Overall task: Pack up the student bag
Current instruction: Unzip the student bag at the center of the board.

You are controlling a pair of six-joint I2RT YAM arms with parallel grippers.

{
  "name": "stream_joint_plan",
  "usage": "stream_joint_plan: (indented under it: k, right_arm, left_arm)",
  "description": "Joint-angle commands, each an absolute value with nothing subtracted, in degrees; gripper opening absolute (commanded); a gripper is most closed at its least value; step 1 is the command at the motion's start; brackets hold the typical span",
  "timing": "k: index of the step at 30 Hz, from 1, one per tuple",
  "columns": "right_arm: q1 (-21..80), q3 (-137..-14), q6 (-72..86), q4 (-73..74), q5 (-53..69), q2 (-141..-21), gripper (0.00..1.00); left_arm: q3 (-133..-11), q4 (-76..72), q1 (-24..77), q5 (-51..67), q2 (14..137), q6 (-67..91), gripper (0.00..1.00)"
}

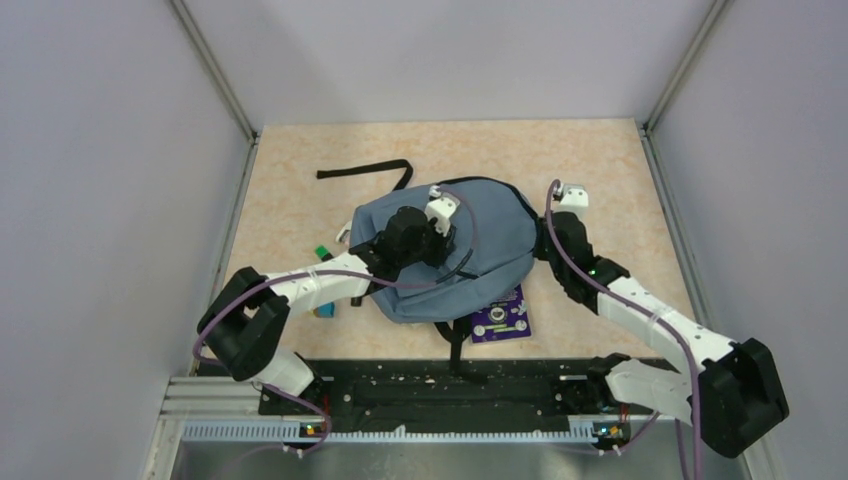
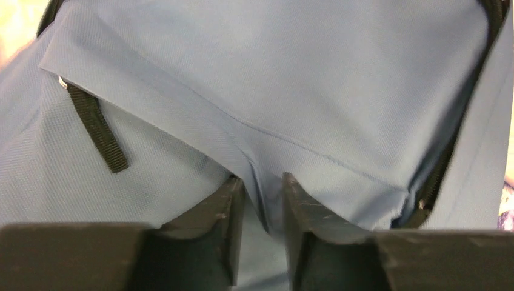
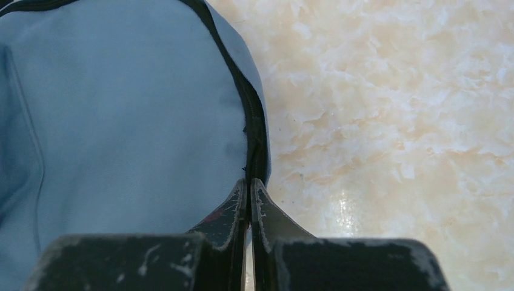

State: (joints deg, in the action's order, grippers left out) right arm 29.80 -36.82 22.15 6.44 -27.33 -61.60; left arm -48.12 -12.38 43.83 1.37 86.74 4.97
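student bag [image 1: 470, 260] mid-worktop, soft floppy cloth, likely light, bunches easily; left pincer [image 2: 262, 183] partly open around a raised fold of it, right pincer [image 3: 250, 185] pinched together on its zip rim; best holds: seams, rim

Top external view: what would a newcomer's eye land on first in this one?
The blue-grey student bag lies mid-table with both arms on it. The left gripper is partly open around a fold of its fabric, and the right gripper is closed on its black zip edge. A purple card lies at the bag's near edge.
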Motion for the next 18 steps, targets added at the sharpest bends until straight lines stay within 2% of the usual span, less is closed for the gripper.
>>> stream_joint_plan:
  k: [1,2,5,7,10,18]
  right_arm:
    - [28.74,-39.38,18.81,3.65,-23.16,-58.81,0.00]
    - [28.76,-39.44,18.68,4.02,-22.32,-58.39,0.00]
    - [28.75,-39.64,18.47,5.37,-20.83,-57.19,0.00]
    - [28.75,-39.55,18.33,5.99,-20.61,-56.39,0.00]
    - [28.75,-39.64,18.20,7.18,-20.94,-55.15,0.00]
    - [28.77,-39.19,17.65,8.95,-21.84,-51.57,0.00]
  left_arm:
    - [-54.08,-6.44,44.24,4.87,84.28,1.88,0.55]
    - [-55.53,-5.43,44.72,3.93,84.22,1.39,0.68]
    - [-59.04,-4.12,48.21,-0.95,84.03,-2.32,0.88]
    - [-60.65,-4.84,50.43,-2.27,84.14,-4.18,0.90]
    - [-60.72,-8.41,52.80,2.37,84.85,-3.87,0.90]
    - [-58.29,-20.54,56.35,6.95,90.66,2.85,0.90]
